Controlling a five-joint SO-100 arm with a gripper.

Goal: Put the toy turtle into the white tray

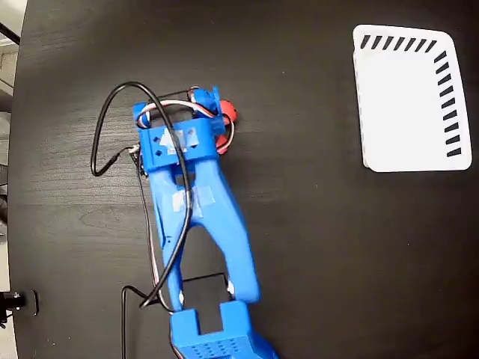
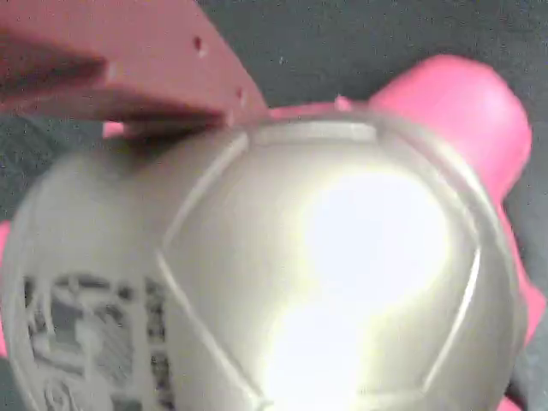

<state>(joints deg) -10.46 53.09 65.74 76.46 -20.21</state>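
In the fixed view the blue arm's gripper [image 1: 212, 120] hangs over the toy turtle [image 1: 229, 114] at the table's upper left. Only the turtle's red head and a red leg stick out from under the gripper's right side. The wrist view is almost filled by the turtle's shiny domed shell [image 2: 342, 257], with its pink head at the upper right. One reddish finger [image 2: 128, 77] lies against the shell's upper left edge; the other finger is hidden. The white tray [image 1: 408, 157] sits far off at the upper right, with nothing in it.
The dark wooden table [image 1: 314, 247] carries the arm's base at the bottom. A black cable [image 1: 101, 142] loops out to the left of the gripper. The table's left edge runs near the picture's left border.
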